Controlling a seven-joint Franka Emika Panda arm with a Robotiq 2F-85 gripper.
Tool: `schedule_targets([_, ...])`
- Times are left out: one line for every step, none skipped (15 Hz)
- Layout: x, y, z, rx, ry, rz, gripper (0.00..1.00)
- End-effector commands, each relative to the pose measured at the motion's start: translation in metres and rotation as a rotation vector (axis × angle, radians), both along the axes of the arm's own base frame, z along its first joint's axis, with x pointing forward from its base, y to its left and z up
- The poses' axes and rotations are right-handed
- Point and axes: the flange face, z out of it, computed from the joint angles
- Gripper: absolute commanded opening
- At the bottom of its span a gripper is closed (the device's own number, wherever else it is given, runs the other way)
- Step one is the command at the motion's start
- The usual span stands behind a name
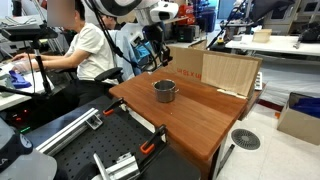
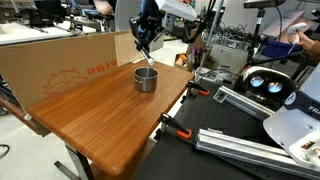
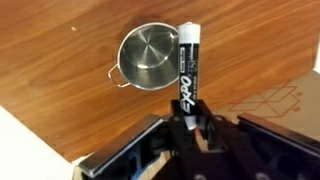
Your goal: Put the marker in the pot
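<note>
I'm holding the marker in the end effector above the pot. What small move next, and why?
Probably nudge sideways until the marker sits over the middle of the pot, before lowering. In the wrist view the marker, gripped by the end effector, crosses only the right rim of the pot, so releasing now might miss.

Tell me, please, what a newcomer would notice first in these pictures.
The eye falls first on the gripper, shut on the marker, a black pen with white EXPO lettering, in the middle of the wrist view. Right beside it there stands the pot, silvery and empty, on the wooden table. In an exterior view a large cardboard sheet stands behind the pot.
</note>
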Motion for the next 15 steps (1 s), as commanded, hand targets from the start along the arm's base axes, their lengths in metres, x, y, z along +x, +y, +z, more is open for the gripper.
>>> schedule_targets([0.004, -0.01, 0.002, 0.017, -0.01, -0.02, 0.05])
schedule_targets([0.005, -0.012, 0.002, 0.017, -0.009, -0.025, 0.05])
schedule_targets([0.006, -0.015, 0.002, 0.018, -0.009, -0.03, 0.05])
schedule_targets([0.007, -0.016, 0.002, 0.019, -0.012, -0.033, 0.05])
schedule_targets([0.009, -0.017, 0.002, 0.018, -0.012, -0.036, 0.05])
schedule_targets([0.011, -0.018, 0.0, 0.018, -0.006, -0.037, 0.05])
schedule_targets([0.013, -0.018, -0.001, 0.019, 0.002, -0.038, 0.05])
schedule_targets([0.016, -0.019, -0.004, 0.02, 0.011, -0.038, 0.05])
schedule_targets([0.019, -0.019, -0.006, 0.016, 0.019, -0.04, 0.05])
schedule_targets([0.022, -0.019, -0.009, 0.012, 0.024, -0.041, 0.05])
schedule_targets([0.026, -0.019, -0.013, 0.008, 0.031, -0.04, 0.05])
schedule_targets([0.029, -0.019, -0.017, 0.004, 0.037, -0.04, 0.05])
schedule_targets([0.033, -0.018, -0.021, 0.001, 0.046, -0.039, 0.05])
schedule_targets([0.037, -0.018, -0.025, -0.001, 0.056, -0.038, 0.05])
schedule_targets([0.04, -0.017, -0.029, -0.003, 0.066, -0.035, 0.05])
